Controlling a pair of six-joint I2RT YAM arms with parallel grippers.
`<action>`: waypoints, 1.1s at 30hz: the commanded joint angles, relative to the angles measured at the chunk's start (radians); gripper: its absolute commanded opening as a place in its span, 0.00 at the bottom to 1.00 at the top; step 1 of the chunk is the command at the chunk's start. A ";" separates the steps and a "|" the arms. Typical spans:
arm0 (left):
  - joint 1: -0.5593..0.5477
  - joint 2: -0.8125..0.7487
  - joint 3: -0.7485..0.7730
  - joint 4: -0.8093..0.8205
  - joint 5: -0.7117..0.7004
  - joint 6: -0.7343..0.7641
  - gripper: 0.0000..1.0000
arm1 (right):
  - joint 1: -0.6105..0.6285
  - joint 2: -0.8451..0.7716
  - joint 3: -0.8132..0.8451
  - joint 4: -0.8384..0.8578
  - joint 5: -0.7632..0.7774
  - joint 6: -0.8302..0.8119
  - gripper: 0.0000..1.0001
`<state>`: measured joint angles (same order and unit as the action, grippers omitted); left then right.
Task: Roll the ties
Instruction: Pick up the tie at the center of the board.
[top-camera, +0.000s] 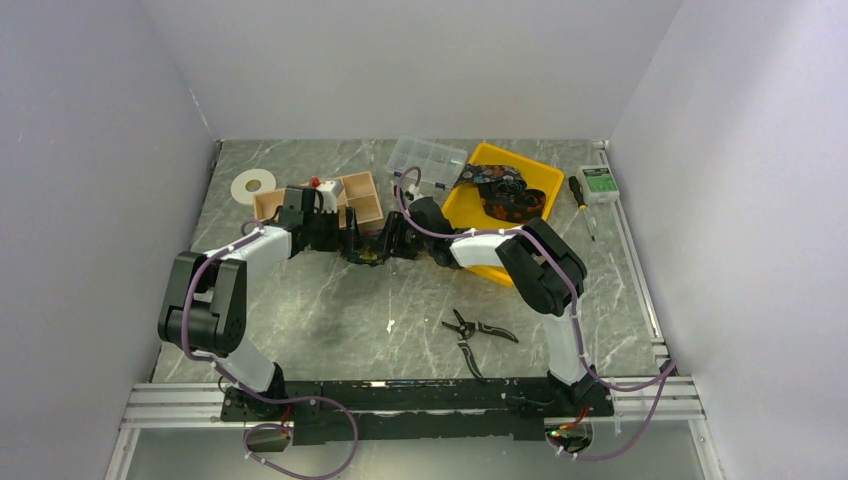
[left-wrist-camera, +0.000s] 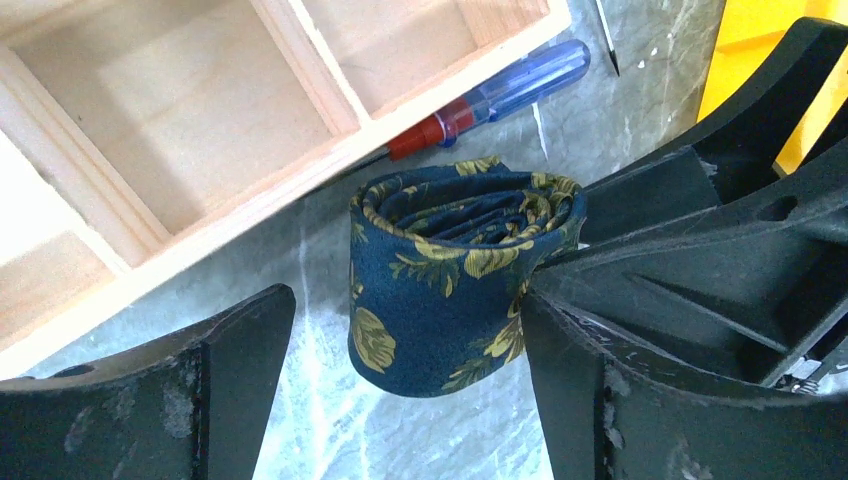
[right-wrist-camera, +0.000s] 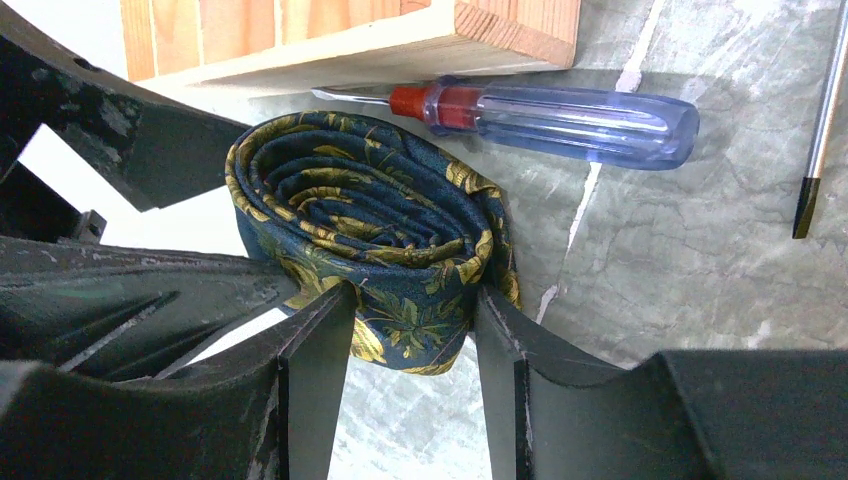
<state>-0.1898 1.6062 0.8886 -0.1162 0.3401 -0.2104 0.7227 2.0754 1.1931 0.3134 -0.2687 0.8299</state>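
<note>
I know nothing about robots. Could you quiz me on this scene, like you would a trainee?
1. True or false: the left gripper is clamped on the rolled tie.
2. What lies between the rolled tie and the wooden box? A) a spoon B) a blue-handled screwdriver C) a pencil
3. Fill in: more patterned ties sit in the ___ tray.
Key: 1 false, its jaws stand open; the right gripper holds it. 2 B. 3 yellow.

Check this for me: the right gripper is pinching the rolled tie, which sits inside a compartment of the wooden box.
Not quite. The right gripper does pinch the rolled tie, but the tie is outside the wooden box, beside it and next to the blue screwdriver. The right wrist view shows this.
</note>
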 joint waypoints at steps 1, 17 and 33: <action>-0.006 0.027 0.045 0.034 0.044 0.049 0.88 | 0.005 -0.033 -0.024 -0.027 -0.006 -0.032 0.50; -0.030 0.117 0.088 -0.001 0.197 0.032 0.76 | 0.005 -0.016 -0.006 -0.030 -0.013 -0.038 0.49; -0.030 0.116 0.085 -0.046 0.203 0.005 0.29 | 0.004 -0.039 -0.016 -0.028 -0.006 -0.037 0.52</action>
<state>-0.2050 1.7237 0.9657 -0.1352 0.5091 -0.1913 0.7200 2.0716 1.1828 0.3111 -0.2714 0.8181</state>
